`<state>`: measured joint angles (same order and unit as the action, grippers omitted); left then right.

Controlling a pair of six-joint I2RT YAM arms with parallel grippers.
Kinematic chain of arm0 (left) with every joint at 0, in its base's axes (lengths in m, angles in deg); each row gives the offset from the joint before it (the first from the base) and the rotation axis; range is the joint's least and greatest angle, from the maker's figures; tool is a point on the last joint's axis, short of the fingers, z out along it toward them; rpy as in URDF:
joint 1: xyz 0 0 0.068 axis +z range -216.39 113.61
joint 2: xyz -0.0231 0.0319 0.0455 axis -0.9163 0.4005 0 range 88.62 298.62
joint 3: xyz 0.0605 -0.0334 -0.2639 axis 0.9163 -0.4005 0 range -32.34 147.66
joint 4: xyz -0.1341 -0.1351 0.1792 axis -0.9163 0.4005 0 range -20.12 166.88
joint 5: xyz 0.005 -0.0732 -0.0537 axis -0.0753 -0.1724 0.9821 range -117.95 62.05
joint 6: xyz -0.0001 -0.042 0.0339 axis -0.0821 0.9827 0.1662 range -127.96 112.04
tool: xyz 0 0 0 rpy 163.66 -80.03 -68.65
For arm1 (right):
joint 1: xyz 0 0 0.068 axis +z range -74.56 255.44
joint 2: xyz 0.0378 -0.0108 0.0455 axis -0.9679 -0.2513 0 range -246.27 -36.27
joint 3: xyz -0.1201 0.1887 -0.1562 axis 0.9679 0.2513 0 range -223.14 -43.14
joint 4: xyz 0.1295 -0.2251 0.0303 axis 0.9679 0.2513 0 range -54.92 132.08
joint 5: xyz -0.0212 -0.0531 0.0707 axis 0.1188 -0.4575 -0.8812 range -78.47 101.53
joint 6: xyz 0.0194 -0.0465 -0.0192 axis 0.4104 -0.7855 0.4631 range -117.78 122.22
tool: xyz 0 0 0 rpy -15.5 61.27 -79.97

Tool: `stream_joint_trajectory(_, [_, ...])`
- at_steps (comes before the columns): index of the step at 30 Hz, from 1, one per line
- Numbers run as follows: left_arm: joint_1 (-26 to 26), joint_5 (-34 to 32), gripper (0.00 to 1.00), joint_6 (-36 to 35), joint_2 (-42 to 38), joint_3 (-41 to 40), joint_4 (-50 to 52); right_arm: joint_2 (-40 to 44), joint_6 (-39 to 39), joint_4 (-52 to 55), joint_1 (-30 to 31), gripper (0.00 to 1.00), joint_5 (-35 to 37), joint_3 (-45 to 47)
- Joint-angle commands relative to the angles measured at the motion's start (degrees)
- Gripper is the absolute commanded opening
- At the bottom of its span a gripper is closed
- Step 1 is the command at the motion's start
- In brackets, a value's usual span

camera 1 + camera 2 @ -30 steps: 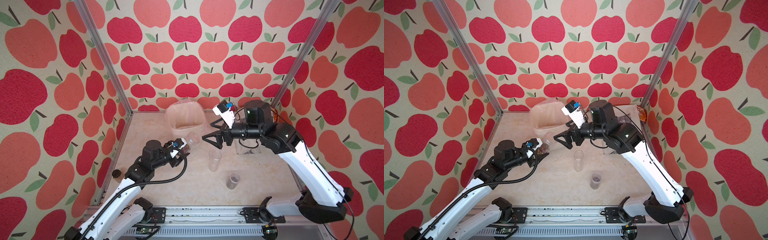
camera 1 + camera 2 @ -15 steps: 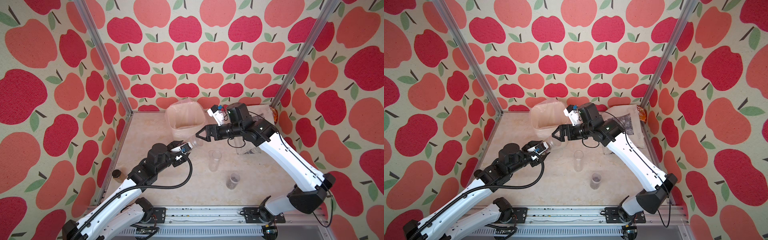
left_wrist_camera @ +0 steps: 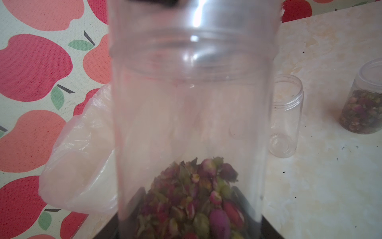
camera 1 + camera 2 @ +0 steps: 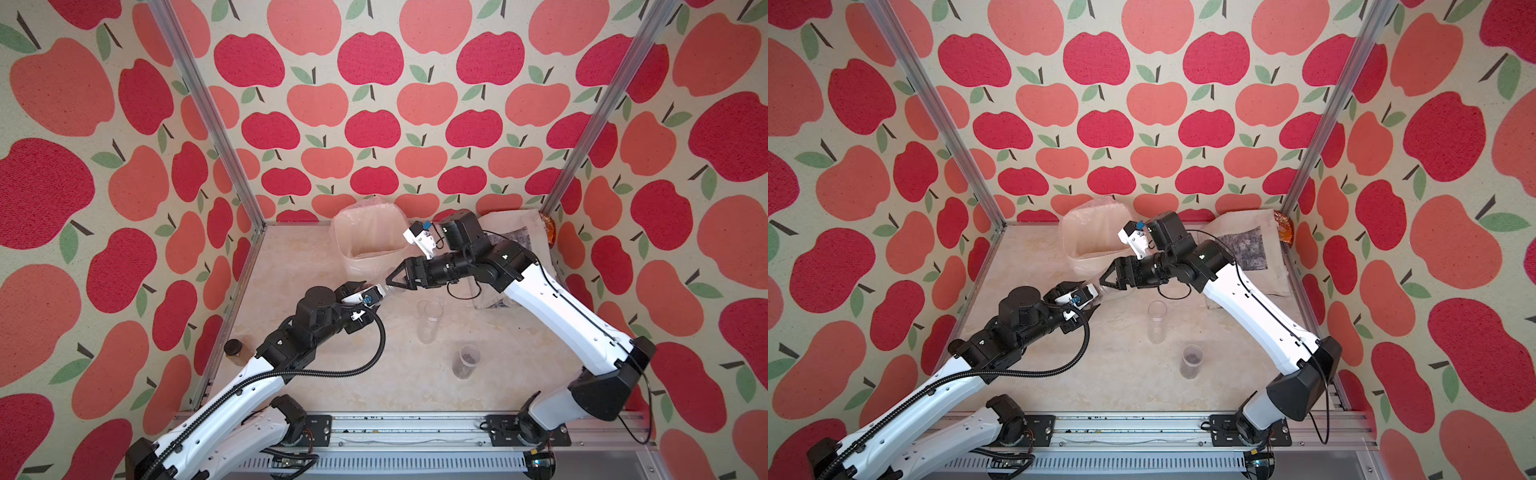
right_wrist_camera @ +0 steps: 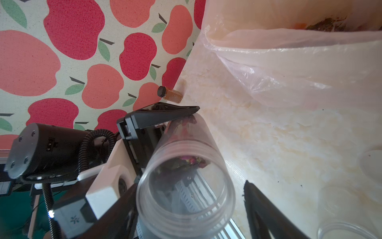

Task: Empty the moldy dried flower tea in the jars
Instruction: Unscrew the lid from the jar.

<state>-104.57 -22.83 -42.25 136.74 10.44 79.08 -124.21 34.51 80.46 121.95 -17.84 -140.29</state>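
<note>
holding a small clear plastic cylindrical jar [image 5: 186,194] by its base, the left gripper [image 4: 371,296] is closed on it, just beside the cream waste bin with plastic liner [image 4: 345,249]. purplish-brown dried flower tea [image 3: 196,196] lies at the gripped end. the right gripper [image 4: 392,282] straddles the jar's other end, jaws parted, one visibly clear of it.
</note>
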Motion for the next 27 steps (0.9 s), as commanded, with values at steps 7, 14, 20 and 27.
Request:
stream_joint_trajectory(7, [-0.41,0.59,0.0,0.2,-0.22,0.28,0.42,-1.48,-4.13,-0.62,1.0,0.5,-3.31,-1.3])
stream_joint_trajectory(14, [2.77,18.31,0.0,7.0,-0.67,2.0,6.02,-2.63,-48.75,14.52,4.55,0.29,-0.35,-11.18])
stream_joint_trajectory(20, [10.6,42.68,0.0,15.77,0.53,2.57,8.18,-2.6,-74.17,20.12,6.07,0.2,8.53,-14.1])
stream_joint_trajectory(27, [11.27,48.36,0.0,15.71,2.82,3.52,11.87,-5.96,-81.17,24.57,6.32,0.17,10.01,-19.04])
